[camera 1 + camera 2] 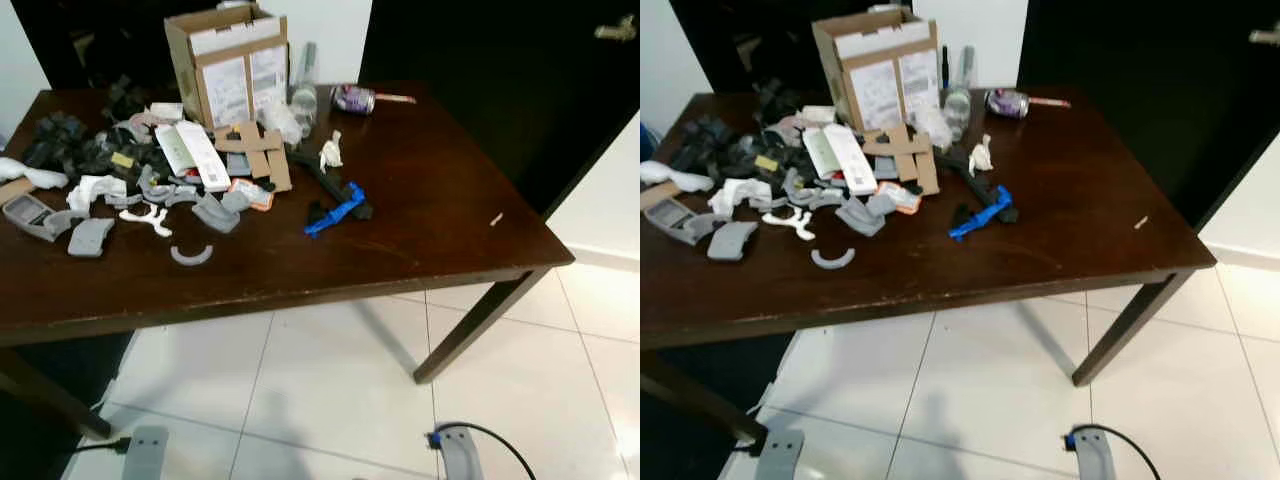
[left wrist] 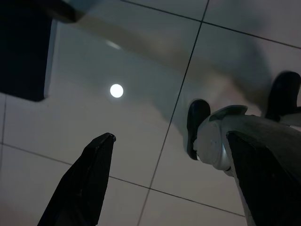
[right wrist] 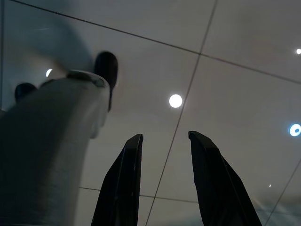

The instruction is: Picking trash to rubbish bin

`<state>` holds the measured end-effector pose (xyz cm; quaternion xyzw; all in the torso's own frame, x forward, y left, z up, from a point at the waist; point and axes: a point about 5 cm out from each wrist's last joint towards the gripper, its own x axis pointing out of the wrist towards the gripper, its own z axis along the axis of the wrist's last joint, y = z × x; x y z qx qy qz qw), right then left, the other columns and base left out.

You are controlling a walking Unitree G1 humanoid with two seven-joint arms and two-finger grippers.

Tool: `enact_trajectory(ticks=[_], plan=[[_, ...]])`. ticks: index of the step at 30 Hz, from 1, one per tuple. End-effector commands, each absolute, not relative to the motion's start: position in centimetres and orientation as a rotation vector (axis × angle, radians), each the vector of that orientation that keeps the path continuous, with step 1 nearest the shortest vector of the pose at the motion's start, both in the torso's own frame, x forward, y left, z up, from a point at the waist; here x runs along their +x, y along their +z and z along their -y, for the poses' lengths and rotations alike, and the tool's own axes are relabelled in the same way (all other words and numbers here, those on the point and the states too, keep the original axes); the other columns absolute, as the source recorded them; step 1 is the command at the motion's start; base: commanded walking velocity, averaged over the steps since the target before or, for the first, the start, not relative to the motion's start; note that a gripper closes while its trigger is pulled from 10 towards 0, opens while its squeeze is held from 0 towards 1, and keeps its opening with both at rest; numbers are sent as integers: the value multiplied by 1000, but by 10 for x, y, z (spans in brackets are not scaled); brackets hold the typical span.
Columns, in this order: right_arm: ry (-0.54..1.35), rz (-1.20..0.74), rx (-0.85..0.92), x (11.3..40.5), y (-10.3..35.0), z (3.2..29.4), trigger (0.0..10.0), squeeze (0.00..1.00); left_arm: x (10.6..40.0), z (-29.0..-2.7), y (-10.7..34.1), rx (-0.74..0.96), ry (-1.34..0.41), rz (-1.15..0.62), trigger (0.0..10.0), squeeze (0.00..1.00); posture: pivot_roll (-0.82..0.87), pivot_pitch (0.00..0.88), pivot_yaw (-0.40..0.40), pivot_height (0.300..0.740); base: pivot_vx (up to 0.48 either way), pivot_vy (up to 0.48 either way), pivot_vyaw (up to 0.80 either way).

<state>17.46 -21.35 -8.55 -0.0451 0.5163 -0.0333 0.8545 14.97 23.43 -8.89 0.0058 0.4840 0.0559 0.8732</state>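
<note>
Scene: a dark wooden counter (image 1: 420, 215) stands on a pale tiled floor (image 1: 330, 390), seen from the head camera, which looks down on it from just in front.
Trash, main heap: grey moulded scraps (image 1: 215, 212), black pieces (image 1: 75, 145), a white leaflet (image 1: 195, 152) and brown cardboard strips (image 1: 258, 148) lie crowded on the counter's left half.
Trash, outliers: a blue plastic piece (image 1: 337, 211) lies near mid-counter, touching black scraps; a crumpled white wad (image 1: 330, 153) sits just behind it; a crushed can (image 1: 352, 98) rests near the far edge.
Cardboard box (image 1: 230, 62): upright and open at the back of the heap.
Rubbish bin: not identifiable from these frames.
Left hand (image 2: 169, 181): hangs low over the floor tiles, fingers spread wide, holding nothing.
Right hand (image 3: 164, 181): also hangs over the tiles, fingers parted by a narrow gap, holding nothing.
Step in hand: judged as the approach; no item is grasped and the right arm is moving while the left is nearly still.
Next move calls for: closing in on the counter edge, raising one arm, and picking a single, well-separated piece; the blue plastic piece looks the easiest reach.
</note>
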Motion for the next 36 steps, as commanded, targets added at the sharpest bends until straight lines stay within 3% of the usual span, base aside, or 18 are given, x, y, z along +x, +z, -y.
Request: enact_trajectory(ticks=[1,7,14,15,16,17,18,27,36], plan=[[-51,-1124,-110,166,-90,211,10000,0,142,-236,-91,-5,150,-1022,10000,0,198,103,-67,740,0,0,0],[-12,-1140,-162,165,-91,207,10000,0,130,-255,-90,-14,263,-1015,10000,0,253,134,-100,740,0,0,0],[-70,-1146,-180,163,-89,221,10000,0,86,-274,-96,-14,371,-1100,10000,0,289,132,-91,740,0,0,0],[-102,-1138,-162,164,-88,224,10000,282,80,-273,-98,-12,368,-1120,10000,0,289,132,-91,740,0,0,0],[-133,-1128,-144,165,-87,228,10000,729,76,-271,-99,-12,364,-1132,10000,0,293,132,-101,740,0,0,0],[-133,-1128,-144,165,-87,228,10000,729,76,-271,-99,-12,364,-1132,10000,0,293,132,-101,740,0,0,0],[-150,-1122,-134,165,-86,230,10000,1000,74,-270,-100,-14,362,-1137,10000,0,293,132,-101,740,0,0,0],[-101,-1120,-165,172,-85,224,10000,1000,88,-269,-97,-42,402,-1072,10000,0,335,107,-116,740,0,0,0],[-55,-1127,-182,174,-87,210,10000,1000,103,-300,-81,-36,558,-956,10000,0,354,93,-113,740,0,0,0]])
